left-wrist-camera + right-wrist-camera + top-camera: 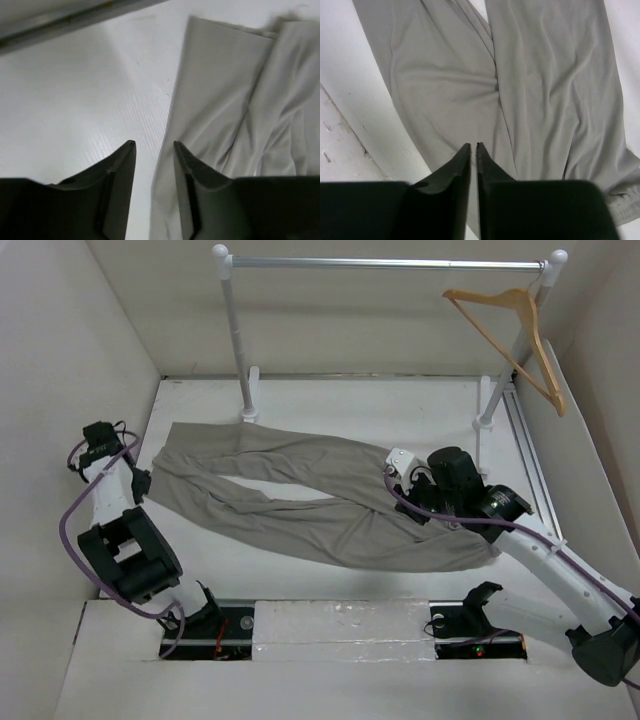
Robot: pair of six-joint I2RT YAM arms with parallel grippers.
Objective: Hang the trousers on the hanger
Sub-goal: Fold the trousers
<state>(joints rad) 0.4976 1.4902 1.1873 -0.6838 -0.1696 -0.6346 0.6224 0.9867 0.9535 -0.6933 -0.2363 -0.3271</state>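
Note:
The grey-beige trousers lie flat on the white table, legs to the left, waist to the right. The wooden hanger hangs by its hook at the right end of the rail, apart from both arms. My left gripper is open, low at the leg ends; in the left wrist view the trousers' edge runs between the jaws. My right gripper hovers over the upper part near the waist. In the right wrist view it is shut, with nothing between the tips, above the trousers.
A silver rail on white posts spans the back of the table. White walls close the left, back and right sides. A white foam strip runs along the near edge between the arm bases.

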